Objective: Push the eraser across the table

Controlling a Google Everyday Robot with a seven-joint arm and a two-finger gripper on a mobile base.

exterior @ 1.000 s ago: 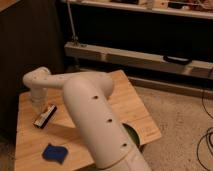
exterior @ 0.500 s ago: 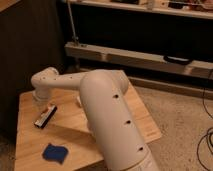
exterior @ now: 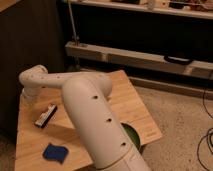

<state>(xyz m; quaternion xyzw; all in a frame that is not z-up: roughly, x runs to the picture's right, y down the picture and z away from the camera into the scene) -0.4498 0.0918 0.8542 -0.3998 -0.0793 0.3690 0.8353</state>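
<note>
The eraser (exterior: 45,115), a narrow black bar with a white long side, lies on the left part of the light wooden table (exterior: 125,100), angled toward the far right. My white arm (exterior: 95,120) rises from the bottom of the view and bends left over the table. The gripper (exterior: 30,98) hangs at the arm's end near the table's far left edge, a little behind and left of the eraser. It does not touch the eraser.
A floppy blue pad (exterior: 55,152) lies near the table's front left. A dark green round object (exterior: 132,136) shows behind the arm at the front right. A dark wall stands to the left and a low shelf rail (exterior: 140,56) runs behind the table.
The arm has swung so its large link now covers more of the table's middle. The gripper end has drawn slightly back and left. The eraser has hardly moved.
</note>
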